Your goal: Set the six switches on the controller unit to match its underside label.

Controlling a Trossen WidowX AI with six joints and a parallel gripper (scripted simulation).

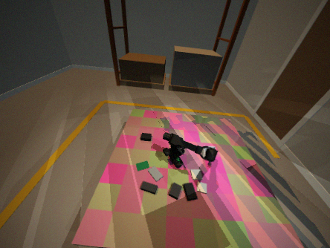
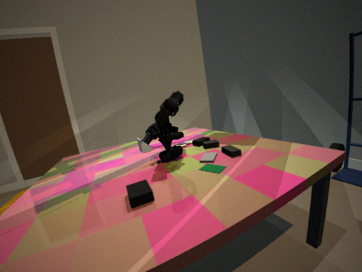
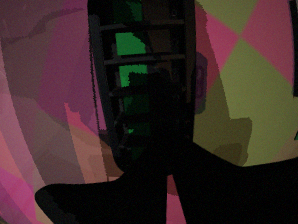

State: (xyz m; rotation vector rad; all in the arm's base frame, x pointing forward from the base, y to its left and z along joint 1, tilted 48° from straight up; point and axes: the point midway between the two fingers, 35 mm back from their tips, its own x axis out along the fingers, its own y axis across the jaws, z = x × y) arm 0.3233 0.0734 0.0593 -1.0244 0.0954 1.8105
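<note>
Lying flat on the pink-and-green checkered counter (image 2: 265,179), the dark grey six-switch controller unit (image 3: 143,70) is seen beneath the closed, empty black tool (image 3: 169,183); no lettering is legible.

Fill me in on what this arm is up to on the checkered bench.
The single arm is bent low over the dark grey controller unit, which lies switch side up on the bench. The gripper is shut and holds nothing; its closed fingertips sit over the near end of the switch row, seemingly to press a rocker. Several rockers show green. Other dark modules and a green card lie scattered nearby, untouched.
</note>
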